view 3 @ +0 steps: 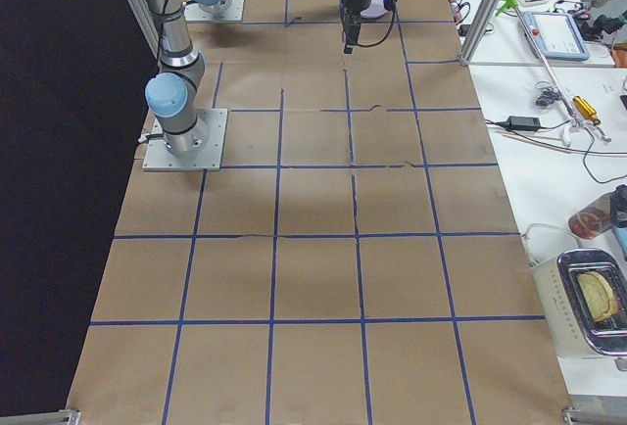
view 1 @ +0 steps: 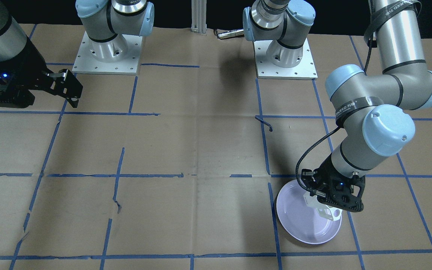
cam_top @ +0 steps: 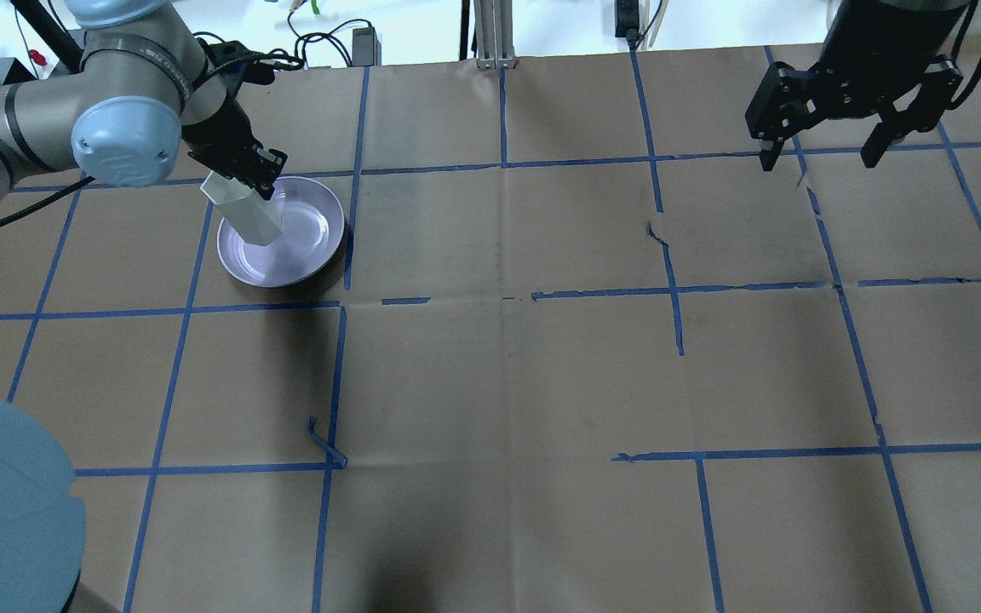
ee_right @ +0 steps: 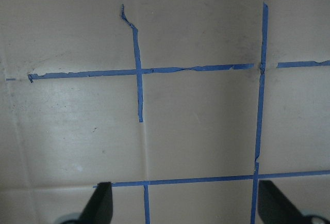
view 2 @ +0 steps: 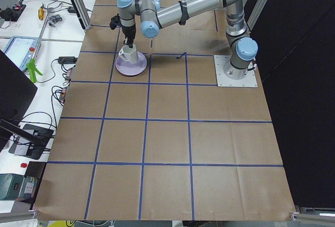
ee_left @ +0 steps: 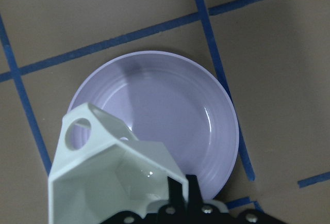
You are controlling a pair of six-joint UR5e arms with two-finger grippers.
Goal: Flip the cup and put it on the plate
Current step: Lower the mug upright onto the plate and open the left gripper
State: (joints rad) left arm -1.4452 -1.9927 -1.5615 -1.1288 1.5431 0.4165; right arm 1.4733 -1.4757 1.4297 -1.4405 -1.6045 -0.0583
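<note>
Evidently the left gripper (cam_top: 247, 175) was clamped on the rim wall of the cup (cam_top: 245, 213), with the cup's open mouth turned up toward the wrist camera and its angular handle (ee_left: 98, 121) on the side away from the fingers. The cup was over the plate (cam_top: 313, 232), which lay near the far left corner of the worktop (cam_top: 499, 383); whether its base touched the plate could not be told. The right gripper (cam_top: 818, 160) hovered near the far right corner, jaws spread wide over bare paper, well apart from the plate.

Wrist close-up and overhead: same plate (ee_left: 175, 105)
</note>
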